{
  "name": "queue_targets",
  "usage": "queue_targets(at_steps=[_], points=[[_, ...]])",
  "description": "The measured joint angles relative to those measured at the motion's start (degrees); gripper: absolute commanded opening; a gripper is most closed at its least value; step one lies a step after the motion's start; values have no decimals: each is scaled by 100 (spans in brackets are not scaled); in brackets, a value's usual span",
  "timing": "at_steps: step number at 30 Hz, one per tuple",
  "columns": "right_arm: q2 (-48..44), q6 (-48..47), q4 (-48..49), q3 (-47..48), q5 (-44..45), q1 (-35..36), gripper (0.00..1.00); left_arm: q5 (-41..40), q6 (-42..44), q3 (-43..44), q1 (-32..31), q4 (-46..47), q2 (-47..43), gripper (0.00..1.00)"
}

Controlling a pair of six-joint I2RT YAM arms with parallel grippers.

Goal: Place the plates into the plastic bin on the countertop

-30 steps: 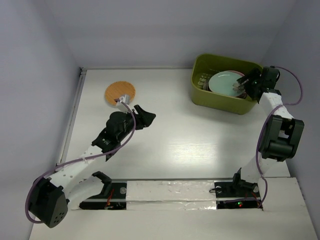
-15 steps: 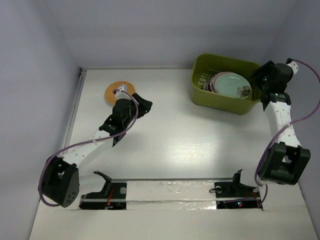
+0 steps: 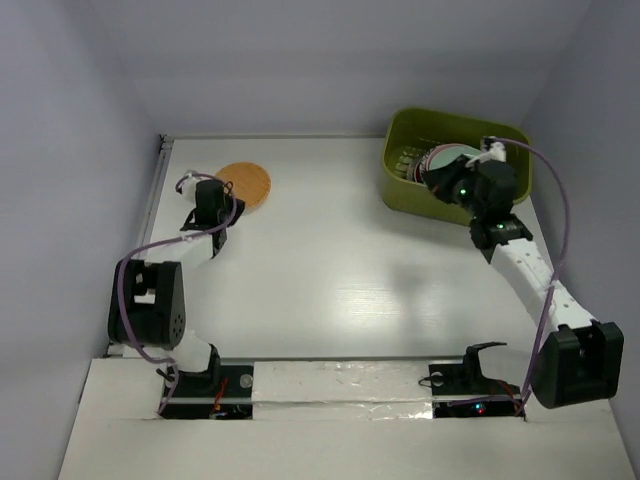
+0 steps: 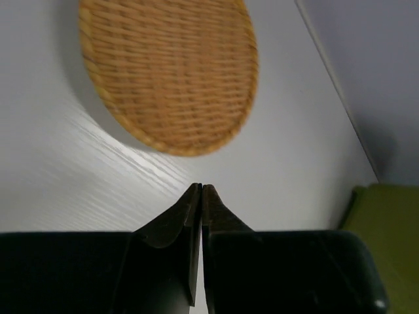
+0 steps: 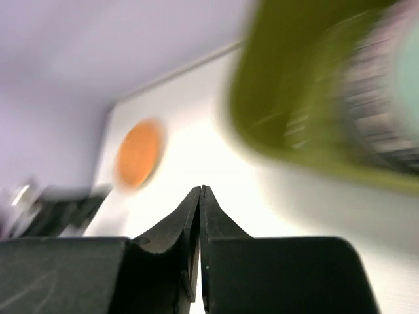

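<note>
Several plates (image 3: 443, 158) are leaning together inside the green bin (image 3: 402, 190), far right on the countertop (image 3: 330, 260); the woven tan plate (image 3: 243, 184) is lying outside, far left. Left gripper (image 4: 201, 188) and right gripper (image 5: 200, 190) are both keeping fingers pressed together, gripping nothing

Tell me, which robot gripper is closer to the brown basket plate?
The left one. The left gripper sits just short of the woven plate, shut and not touching it. The right gripper is far across the countertop, by the green bin.
</note>
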Motion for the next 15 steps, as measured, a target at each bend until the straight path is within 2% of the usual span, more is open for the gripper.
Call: queue_targets(at_steps=[1,4,7,15], points=[[-42,4,125,-83,-83,323,9,20,-15,81,168,-26,173,14],[-133,35,503,-365,-291,1067,12,120,-50,367,511,-66,660,33],[-116,63,741,-597,-435,1473,13,323,-85,748,758,-61,1252,42],[162,81,1023,-782,-719,1847,14,935,-393,1056,1069,210,2162,41]])
